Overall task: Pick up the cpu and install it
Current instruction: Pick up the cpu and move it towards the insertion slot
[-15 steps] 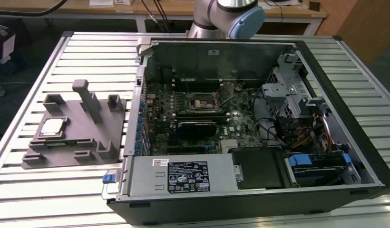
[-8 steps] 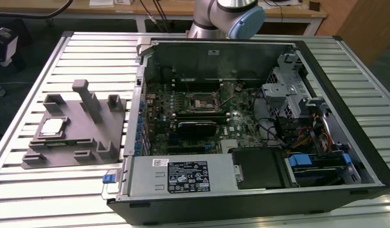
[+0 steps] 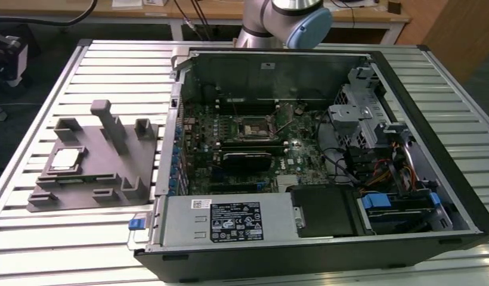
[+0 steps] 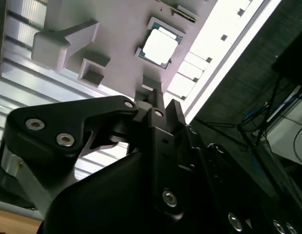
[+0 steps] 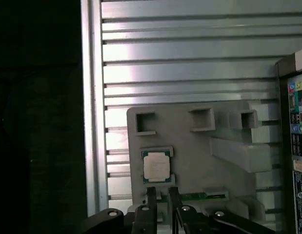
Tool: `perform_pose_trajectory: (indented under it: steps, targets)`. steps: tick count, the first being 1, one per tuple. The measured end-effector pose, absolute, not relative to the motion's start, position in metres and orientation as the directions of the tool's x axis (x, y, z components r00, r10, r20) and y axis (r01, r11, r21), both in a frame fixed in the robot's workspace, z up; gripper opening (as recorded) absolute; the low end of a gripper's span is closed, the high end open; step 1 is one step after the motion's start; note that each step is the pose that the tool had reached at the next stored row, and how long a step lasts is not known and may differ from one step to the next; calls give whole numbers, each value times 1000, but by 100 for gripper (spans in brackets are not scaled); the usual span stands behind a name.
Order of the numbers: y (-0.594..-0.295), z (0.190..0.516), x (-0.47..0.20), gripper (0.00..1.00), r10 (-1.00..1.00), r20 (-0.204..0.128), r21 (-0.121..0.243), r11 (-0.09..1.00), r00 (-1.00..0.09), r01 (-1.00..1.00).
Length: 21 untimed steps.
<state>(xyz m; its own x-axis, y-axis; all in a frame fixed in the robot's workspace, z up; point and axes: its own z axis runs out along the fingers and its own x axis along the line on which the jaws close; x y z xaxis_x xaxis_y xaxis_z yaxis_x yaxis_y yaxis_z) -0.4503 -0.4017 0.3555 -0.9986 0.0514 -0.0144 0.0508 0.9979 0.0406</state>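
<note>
The cpu point(image 3: 67, 158) is a pale silver square chip lying flat in a pocket of the grey fixture block point(image 3: 109, 170), on the exterior view's left of the table. Both wrist views look down on the cpu point(image 5: 156, 165) point(image 4: 159, 46) from well above. My gripper point(image 5: 161, 191) point(image 4: 158, 97) hangs high over the fixture block point(image 5: 199, 146), close to the cpu's pocket and clear of it. It is open by a narrow gap with nothing between its fingers. The black-framed socket point(image 3: 253, 126) sits on the motherboard inside the open computer case point(image 3: 435, 179).
The fixture block has several upright posts point(image 3: 101, 113) around the cpu pocket. The case wall point(image 3: 171, 131) rises just beside the block. Inside the case are a power supply point(image 3: 228, 219), drive cage point(image 3: 364, 113) and cables. The slatted metal table point(image 3: 70, 238) ends near the block.
</note>
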Motion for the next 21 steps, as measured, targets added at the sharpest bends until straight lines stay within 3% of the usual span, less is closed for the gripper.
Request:
perform_pose_trajectory:
  steps: [2, 3, 5, 6, 8, 9, 13, 21]
  targets:
    - [-402, 354, -450, 29, 21, -14, 41, 999, -1000, 20]
    - [-402, 353, -450, 29, 9, -13, 41, 999, -1000, 8]
    - [-402, 352, -450, 41, 4, -10, 40, 999, -1000, 3]
    - [-402, 351, -450, 41, 3, -10, 40, 999, -1000, 3]
    - [-402, 350, -450, 53, 4, -9, 41, 999, -1000, 3]
    - [-402, 349, -450, 53, 4, -9, 41, 999, -1000, 3]
    - [-403, 344, -450, 71, -1, -9, 40, 999, -1000, -1]
    - [-405, 329, -450, 71, -56, -9, 41, 998, -998, -56]
